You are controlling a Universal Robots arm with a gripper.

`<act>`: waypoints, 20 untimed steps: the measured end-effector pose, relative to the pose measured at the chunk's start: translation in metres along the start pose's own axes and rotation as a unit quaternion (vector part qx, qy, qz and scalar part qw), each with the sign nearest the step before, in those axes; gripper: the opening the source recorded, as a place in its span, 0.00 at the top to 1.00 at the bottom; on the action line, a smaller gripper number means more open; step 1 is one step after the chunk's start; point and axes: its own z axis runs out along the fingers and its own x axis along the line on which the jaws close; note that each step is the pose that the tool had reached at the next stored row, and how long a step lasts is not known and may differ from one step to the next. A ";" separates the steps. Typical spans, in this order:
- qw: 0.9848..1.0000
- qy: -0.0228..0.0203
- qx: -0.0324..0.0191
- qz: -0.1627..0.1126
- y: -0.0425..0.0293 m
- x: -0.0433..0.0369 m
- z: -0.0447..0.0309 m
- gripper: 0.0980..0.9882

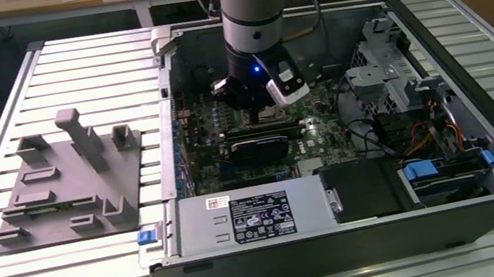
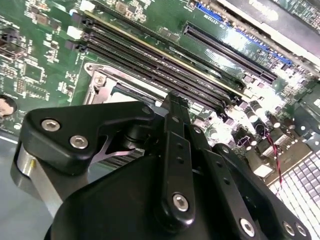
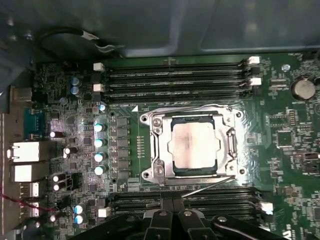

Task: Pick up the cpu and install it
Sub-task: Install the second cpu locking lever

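Observation:
The cpu (image 3: 192, 145), a pale silvery square chip, lies flat inside the dark metal-framed socket (image 3: 155, 150) on the green motherboard in the first wrist view. My gripper (image 3: 173, 202) hovers just off one side of the socket, over the memory slots (image 3: 210, 200). Its two black fingers are pressed together with nothing between them. In the exterior view my gripper (image 1: 258, 111) reaches down into the open computer case, above the middle of the motherboard (image 1: 324, 127). The second wrist view shows my gripper (image 2: 175, 100) from behind, with a corner of the socket frame (image 2: 100, 82) beyond it.
A grey plastic holder block (image 1: 66, 173) stands on the slatted table at the exterior view's left. Inside the case (image 1: 492, 205) are a power supply (image 1: 253, 215), a drive cage (image 1: 391, 51) with cables, and more memory slots (image 3: 175, 75) across the socket.

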 end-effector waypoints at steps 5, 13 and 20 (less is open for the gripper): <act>1.000 0.002 -0.027 0.000 -0.0048 0.0003 0.0005 0.99; 0.999 0.002 -0.036 0.000 -0.0195 0.0048 -0.0007 0.99; 0.999 0.003 -0.048 0.000 -0.0204 0.0069 0.0063 0.99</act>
